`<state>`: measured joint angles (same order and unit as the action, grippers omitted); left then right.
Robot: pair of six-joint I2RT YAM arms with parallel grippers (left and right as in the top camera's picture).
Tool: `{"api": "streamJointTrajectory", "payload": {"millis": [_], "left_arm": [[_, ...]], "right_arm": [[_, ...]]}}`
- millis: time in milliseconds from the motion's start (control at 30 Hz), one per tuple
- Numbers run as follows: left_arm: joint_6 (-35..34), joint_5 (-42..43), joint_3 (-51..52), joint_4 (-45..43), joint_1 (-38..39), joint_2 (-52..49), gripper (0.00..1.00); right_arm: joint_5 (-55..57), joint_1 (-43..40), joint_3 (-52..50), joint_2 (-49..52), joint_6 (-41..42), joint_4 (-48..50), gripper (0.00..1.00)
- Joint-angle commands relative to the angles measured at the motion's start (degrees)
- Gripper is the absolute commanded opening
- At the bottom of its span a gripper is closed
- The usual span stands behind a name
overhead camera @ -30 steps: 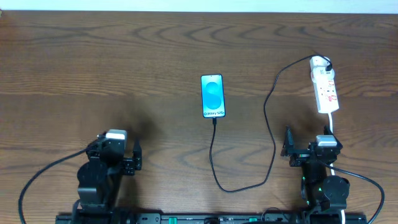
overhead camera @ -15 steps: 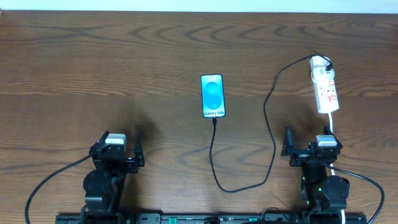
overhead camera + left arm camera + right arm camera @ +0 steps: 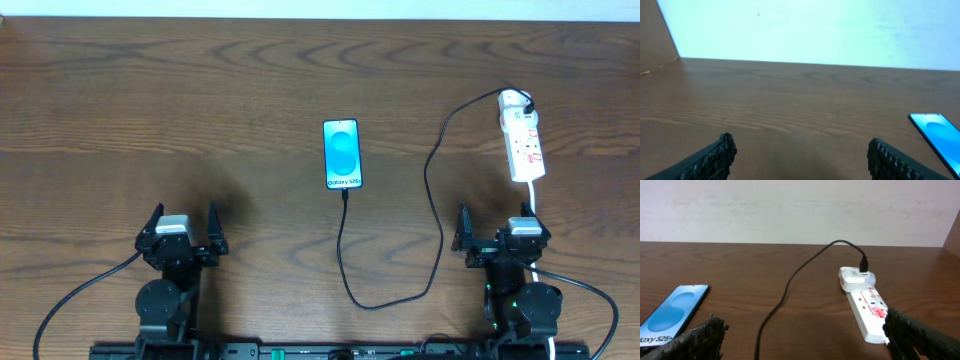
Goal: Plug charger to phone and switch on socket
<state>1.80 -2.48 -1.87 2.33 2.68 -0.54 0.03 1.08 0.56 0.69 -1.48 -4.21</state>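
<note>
The phone [image 3: 342, 154] lies screen up at the table's middle, blue screen lit; it also shows in the left wrist view [image 3: 939, 133] and the right wrist view [image 3: 672, 313]. The black charger cable [image 3: 435, 215] runs from the phone's near end in a loop to a white adapter on the far end of the socket [image 3: 523, 145], a white power strip at the right [image 3: 870, 309]. My left gripper [image 3: 182, 227] is open and empty near the front left [image 3: 800, 150]. My right gripper [image 3: 497, 230] is open and empty just in front of the socket [image 3: 805, 330].
The socket's thick white cord [image 3: 533, 200] runs back toward the right arm. A pale wall stands behind the table's far edge [image 3: 815, 61]. Black arm cables trail off the front at both sides.
My left gripper has turned a little and its fingers now show spread wide. The right arm, phone, cable and socket have not moved.
</note>
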Motion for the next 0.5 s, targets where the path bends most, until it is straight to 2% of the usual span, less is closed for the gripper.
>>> {"api": "streamJointTrajectory", "payload": {"millis": [0, 267, 467], "left_arm": [[-0.42, -3.15, 1.66, -0.35, -0.26, 0.46, 0.86], [-0.44, -4.17, 1.66, 1.40, -0.42, -0.55, 0.86], [-3.15, -4.24, 1.66, 0.76, -0.42, -10.27, 0.86]], "right_arm": [[0.46, 0.87, -0.24, -0.37, 0.79, -0.09, 0.99], [0.44, 0.87, -0.24, -0.37, 0.79, -0.09, 0.99], [0.46, 0.87, -0.24, -0.37, 0.79, -0.09, 0.99]]}}
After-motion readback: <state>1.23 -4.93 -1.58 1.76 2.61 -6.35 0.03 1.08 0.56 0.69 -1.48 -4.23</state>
